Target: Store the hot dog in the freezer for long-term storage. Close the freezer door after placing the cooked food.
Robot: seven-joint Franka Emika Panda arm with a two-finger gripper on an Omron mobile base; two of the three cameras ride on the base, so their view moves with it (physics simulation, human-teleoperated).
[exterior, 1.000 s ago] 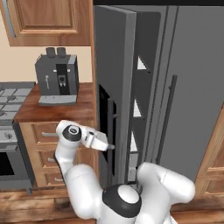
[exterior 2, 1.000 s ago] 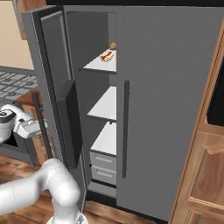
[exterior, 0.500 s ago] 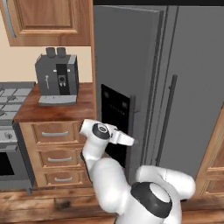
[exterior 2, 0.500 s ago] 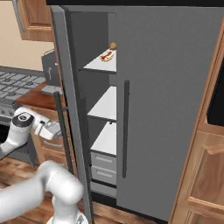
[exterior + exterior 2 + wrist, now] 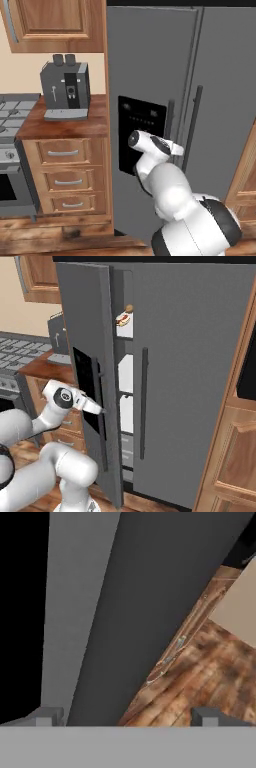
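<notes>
The hot dog (image 5: pixel 122 319) lies on the top white shelf of the freezer (image 5: pixel 126 401), seen through the narrow gap that is left. The freezer door (image 5: pixel 85 331) with its black dispenser panel (image 5: pixel 141 135) stands slightly ajar, nearly flush in the left base view. My gripper (image 5: pixel 101 410) presses against the door's outer face beside the vertical bar handle (image 5: pixel 98 421). In the hand view its fingertips (image 5: pixel 47 716) are spread wide with nothing between them, and the grey door face (image 5: pixel 125 612) is close ahead.
A small round brown lump (image 5: pixel 129 308) sits behind the hot dog. A coffee machine (image 5: pixel 66 87) stands on the wooden counter (image 5: pixel 60 122) left of the fridge, above drawers (image 5: pixel 64 175). The stove (image 5: pixel 12 107) is further left. The plain fridge door (image 5: pixel 190 381) is closed.
The freezer door has swung from wide open to almost closed, with my arm following and pushing it rightward. The hot dog has stayed on its shelf.
</notes>
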